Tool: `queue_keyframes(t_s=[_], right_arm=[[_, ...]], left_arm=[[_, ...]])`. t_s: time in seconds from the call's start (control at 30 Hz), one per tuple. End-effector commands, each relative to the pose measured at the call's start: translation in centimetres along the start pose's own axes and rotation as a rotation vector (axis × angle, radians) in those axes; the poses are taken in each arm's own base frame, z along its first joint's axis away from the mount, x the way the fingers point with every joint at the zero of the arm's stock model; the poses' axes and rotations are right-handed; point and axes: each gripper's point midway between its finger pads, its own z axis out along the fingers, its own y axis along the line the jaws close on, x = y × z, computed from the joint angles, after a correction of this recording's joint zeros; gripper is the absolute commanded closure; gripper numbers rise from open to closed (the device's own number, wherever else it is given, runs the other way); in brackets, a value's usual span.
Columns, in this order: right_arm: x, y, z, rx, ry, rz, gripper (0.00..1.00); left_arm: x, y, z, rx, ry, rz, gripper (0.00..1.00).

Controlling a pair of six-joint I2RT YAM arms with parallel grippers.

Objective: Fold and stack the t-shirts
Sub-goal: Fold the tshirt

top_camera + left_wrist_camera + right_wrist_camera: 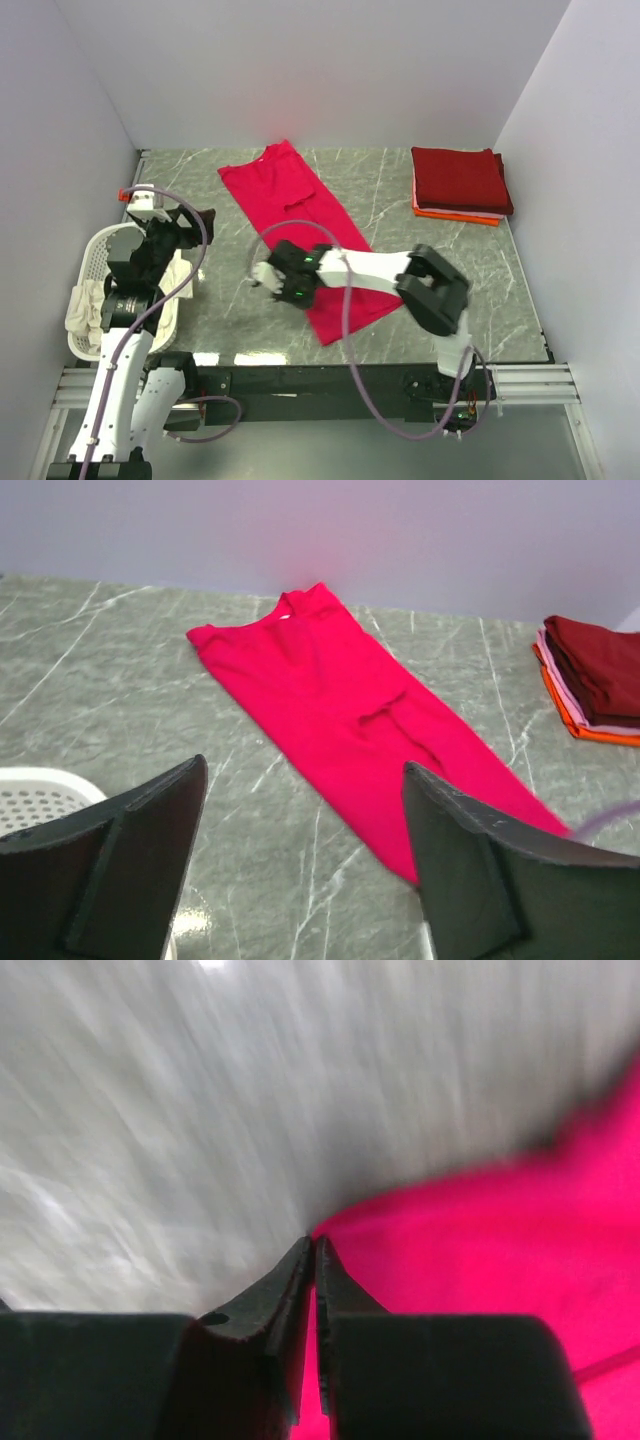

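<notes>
The crimson t-shirt (290, 200) lies slantwise in the middle of the marble-patterned table (400, 260), already narrowed to a long strip, collar toward the far wall. The right gripper (262, 273) is down at its left edge. The wrist view is blurred, but its fingers are pressed together and the cloth rises to a peak at their tips, so I take it to be pinching the hem. The left gripper (190, 222) hangs with its fingers spread wide over the laundry basket (95, 255), holding nothing.

To fold it well, I'd keep the pinched edge low and carry it straight along the strip, so the layers don't slide apart. The idle claw could take the matching edge to keep the fold square.

By my count there is one crimson shirt on the table. The one stack (460, 180) at the far right shows three colours: dark maroon on top, a thin pale layer, orange beneath. The one basket holds cream-white cloth (85, 310), but I can't tell how many pieces.
</notes>
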Motion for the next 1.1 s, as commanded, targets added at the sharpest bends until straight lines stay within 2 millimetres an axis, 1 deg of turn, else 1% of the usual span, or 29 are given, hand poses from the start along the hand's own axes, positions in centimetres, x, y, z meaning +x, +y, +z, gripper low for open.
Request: queue_keyframes(t_s=[0.0,0.07,0.1,0.13,0.17,0.2,0.23,0.27,0.3,0.33,0.37,0.4,0.43,0.47,0.5,0.53,0.57,0.6,0.63,0.67,0.7,0.73,0.77,0.8,0.83,0.87,0.93,1.0,1.07], right_arm=[[-8.4,3.1,0.0,-0.136,-0.13,-0.018,0.83],[-10.0,3.8,0.7,-0.188,-0.123,-0.007,0.77],[-11.6,3.6,-0.3,-0.194,-0.159,-0.019,0.66],[-11.5,3.2,-0.9,-0.194,-0.164,-0.041,0.61],[-12.1,2.3,-3.0,-0.189,-0.218,-0.044,0.56],[-10.5,2.2,-3.3,-0.201,-0.207,-0.05,0.47],[-9.9,1.5,-4.1,-0.192,-0.233,-0.096,0.42],[-10.0,1.0,-7.1,-0.166,-0.298,-0.119,0.37],[-7.3,0.1,-7.1,-0.173,-0.279,-0.095,0.16],[-6.5,-0.4,-7.9,-0.163,-0.299,-0.126,0.13],[-5.9,-0.9,-10.2,-0.139,-0.344,-0.136,0.12],[-3.8,-1.0,-10.1,-0.143,-0.327,-0.122,0.12],[-2.5,-2.3,-10.8,-0.124,-0.342,-0.113,0.12],[-2.0,-2.6,-12.7,-0.095,-0.385,-0.134,0.11],[0.0,-2.5,-12.2,-0.093,-0.368,-0.127,0.11],[0.9,-3.9,-12.7,-0.048,-0.386,-0.13,0.11],[1.3,-4.0,-14.3,-0.008,-0.429,-0.158,0.11],[3.1,-3.8,-13.7,-0.001,-0.421,-0.188,0.1],[2.9,-4.6,-15.5,0.069,-0.504,-0.222,0.1],[3.5,-4.8,-15.6,0.091,-0.53,-0.252,0.1],[5.4,-4.5,-14.1,0.097,-0.519,-0.267,0.1],[5.5,-5.2,-14.2,0.142,-0.539,-0.28,0.1],[6.7,-5.2,-13.3,0.128,-0.492,-0.281,0.09],[6.9,-5.4,-13.3,0.117,-0.46,-0.305,0.1],[8.4,-4.6,-12.1,0.034,-0.391,-0.27,0.1],[7.9,-4.4,-12.7,-0.004,-0.413,-0.273,0.13],[7.5,-4.4,-13.3,0.012,-0.448,-0.269,0.16],[7.3,-4.7,-13.5,0.051,-0.473,-0.244,0.16],[6.7,-5.2,-14.3,0.08,-0.49,-0.238,0.17]], left_arm=[[-0.9,-1.5,0.1,0.086,-0.039,0.007,0.07],[-0.9,-1.7,0.0,0.09,-0.043,-0.021,0.0],[-1.0,-2.0,-0.1,0.104,-0.044,-0.017,0.0],[-0.9,-2.4,-0.2,0.126,-0.038,-0.01,0.0],[-0.9,-2.9,-0.5,0.156,-0.038,0.001,0.01],[-0.8,-3.7,-0.7,0.206,-0.038,0.012,0.01],[-0.8,-4.3,-0.9,0.242,-0.04,0.017,0.0],[-0.4,-4.7,-1.2,0.27,-0.035,0.017,0.01],[-0.8,-5.4,-1.3,0.307,-0.051,0.021,0.01],[-0.8,-6.6,-1.7,0.379,-0.045,0.029,0.01],[-0.6,-7.0,-1.6,0.408,-0.03,0.023,0.01],[-0.4,-7.6,-1.7,0.446,-0.014,0.017,0.02],[-0.2,-8.5,-2.1,0.509,0.003,0.013,0.03],[0.5,-9.0,-1.8,0.541,0.046,-0.03,0.04],[0.8,-9.4,-1.8,0.566,0.072,-0.051,0.06],[1.8,-10.1,-2.1,0.609,0.133,-0.087,0.08],[2.6,-10.3,-1.6,0.614,0.191,-0.117,0.1],[3.5,-10.6,-1.4,0.607,0.239,-0.131,0.12],[5.9,-11.2,-1.3,0.571,0.339,-0.146,0.12],[6.5,-11.9,-1.2,0.565,0.365,-0.124,0.12],[7.6,-12.2,-0.9,0.528,0.401,-0.123,0.11],[9.4,-13.4,-1.3,0.515,0.467,-0.122,0.12],[11.6,-11.6,0.3,0.328,0.541,-0.159,0.13],[13.1,-10.7,0.8,0.236,0.588,-0.194,0.15],[15.5,-9.7,1.7,0.141,0.66,-0.23,0.18],[16.3,-8.2,2.7,0.0,0.653,-0.288,0.21],[18.4,-6.8,4.1,-0.131,0.665,-0.368,0.21],[18.6,-5.4,6.2,-0.279,0.575,-0.482,0.23],[20.1,-4.7,7.8,-0.376,0.574,-0.563,0.27]])
